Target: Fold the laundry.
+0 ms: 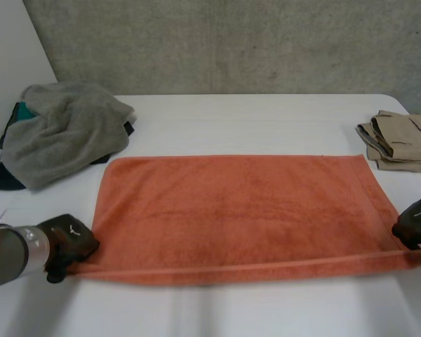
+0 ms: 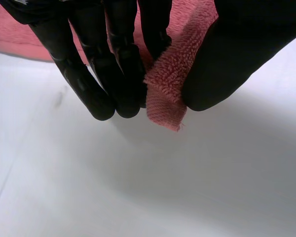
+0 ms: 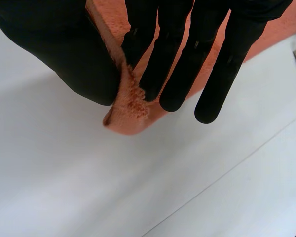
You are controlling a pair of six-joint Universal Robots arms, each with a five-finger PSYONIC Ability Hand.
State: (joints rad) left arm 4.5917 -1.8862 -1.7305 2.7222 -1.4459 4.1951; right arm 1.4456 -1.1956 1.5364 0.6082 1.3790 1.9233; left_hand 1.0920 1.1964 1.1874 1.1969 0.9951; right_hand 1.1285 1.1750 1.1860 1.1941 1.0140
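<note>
Evidently soft, limp and light, the orange towel (image 1: 238,210) is lying flat across the white table (image 1: 252,119), while the left hand (image 1: 69,242) and right hand (image 1: 415,223) are each pinching a near corner between thumb and fingers, probably the surest hold.

The left robot hand (image 1: 70,239) is matt black with a small white mark on its back. It joins a silvery wrist ring (image 1: 34,246) on a smooth grey left arm (image 1: 3,256). The right robot hand (image 1: 415,223) is black with a like mark. Its fingers (image 3: 180,74) are long, segmented and round-tipped.
</note>
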